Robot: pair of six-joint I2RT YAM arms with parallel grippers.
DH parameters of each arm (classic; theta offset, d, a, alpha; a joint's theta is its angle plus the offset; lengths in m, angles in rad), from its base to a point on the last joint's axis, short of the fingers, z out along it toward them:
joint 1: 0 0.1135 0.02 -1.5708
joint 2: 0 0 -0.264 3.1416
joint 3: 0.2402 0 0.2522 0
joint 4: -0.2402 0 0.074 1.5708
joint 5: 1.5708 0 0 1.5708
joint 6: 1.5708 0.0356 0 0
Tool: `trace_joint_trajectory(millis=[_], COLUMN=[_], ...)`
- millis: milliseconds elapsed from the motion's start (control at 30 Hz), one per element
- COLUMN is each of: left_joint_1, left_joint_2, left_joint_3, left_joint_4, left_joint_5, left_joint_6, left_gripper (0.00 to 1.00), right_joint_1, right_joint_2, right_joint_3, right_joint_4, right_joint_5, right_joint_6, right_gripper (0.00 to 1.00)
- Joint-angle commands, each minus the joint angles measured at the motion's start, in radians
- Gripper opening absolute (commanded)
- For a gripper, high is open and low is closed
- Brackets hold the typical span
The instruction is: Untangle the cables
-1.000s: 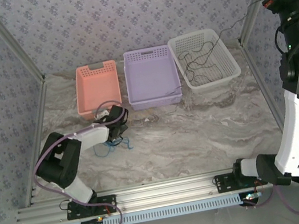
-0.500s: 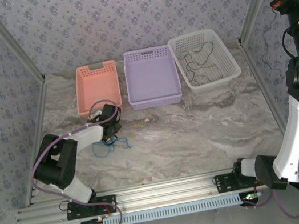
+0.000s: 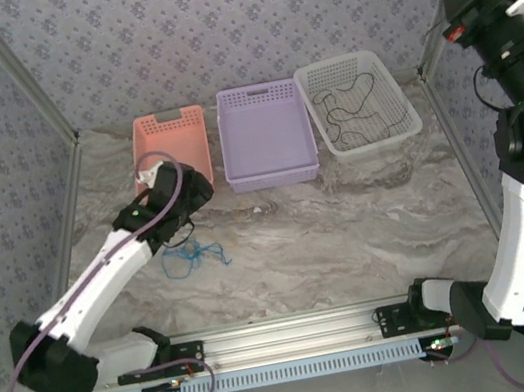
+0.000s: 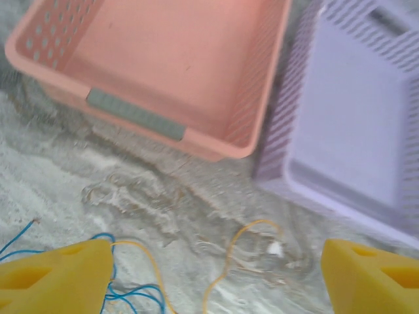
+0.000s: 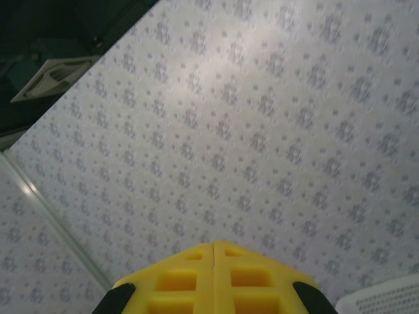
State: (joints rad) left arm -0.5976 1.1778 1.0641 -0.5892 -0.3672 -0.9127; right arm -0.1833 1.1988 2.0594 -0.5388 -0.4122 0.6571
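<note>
Cables [image 3: 190, 259] near front of pink basket [image 3: 167, 118]

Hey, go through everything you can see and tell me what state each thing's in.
Left claw: open, empty, above the table.
Right claw: shut, raised high.
Pink basket: empty.
Purple basket: empty.
White basket: holds one cable.
Black cable: looped inside white basket.
Blue cable: loose tangle on table.
Yellow cable: lying on table.

Cable [image 3: 332, 121] in right basket [image 3: 379, 141], cables [image 3: 192, 257] before left basket [image 3: 177, 145]
</note>
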Motion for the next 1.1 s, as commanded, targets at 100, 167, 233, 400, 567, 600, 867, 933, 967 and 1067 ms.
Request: trace_joint_trajectory(millis=[100, 167, 233, 400, 567, 600, 867, 933, 967, 1067], left_joint_1=[-0.047, -0.082, -0.117, -0.214, -0.271, -0.286, -0.352, -0.353, -0.353, -0.351], left_joint_2=[-0.051, -0.026, 0.01, 0.127, 0.26, 0.294, 0.666, 0.738, 0.762, 0.836], left_joint_3=[0.021, 0.014, -0.003, -0.04, -0.024, 0.0, 0.335, 0.391, 0.405, 0.46], left_joint_4=[-0.055, -0.036, -0.016, 0.013, 0.091, 0.111, 0.041, 0.045, 0.051, 0.013], left_joint_5=[0.08, 0.103, 0.116, 0.093, 0.085, 0.083, -0.01, -0.01, -0.015, -0.037], left_joint_6=[0.037, 0.023, -0.006, -0.109, -0.15, -0.143, -0.005, -0.006, -0.008, -0.052], left_gripper=[0.77, 0.75, 0.71, 0.64, 0.67, 0.68, 0.66, 0.64, 0.62, 0.57], right_joint_1=[0.035, 0.038, 0.044, 0.06, 0.077, 0.084, 0.094, 0.094, 0.095, 0.094], right_joint_2=[-0.14, -0.185, -0.217, -0.278, -0.282, -0.282, -0.303, -0.314, -0.319, -0.333], right_joint_3=[-0.33, -0.467, -0.622, -0.914, -0.967, -0.97, -0.982, -0.988, -0.988, -0.987], right_joint_4=[-0.001, -0.013, -0.026, -0.033, -0.057, -0.058, -0.087, -0.084, -0.082, -0.085], right_joint_5=[-0.04, -0.032, -0.034, 0.021, 0.066, 0.075, 0.107, 0.105, 0.103, 0.104], right_joint_6=[0.003, -0.018, -0.02, -0.09, -0.138, -0.145, -0.168, -0.169, -0.169, -0.171], right_gripper=[0.0, 0.0, 0.0, 0.0, 0.0, 0.0, 0.0, 0.0, 0.0, 0.0])
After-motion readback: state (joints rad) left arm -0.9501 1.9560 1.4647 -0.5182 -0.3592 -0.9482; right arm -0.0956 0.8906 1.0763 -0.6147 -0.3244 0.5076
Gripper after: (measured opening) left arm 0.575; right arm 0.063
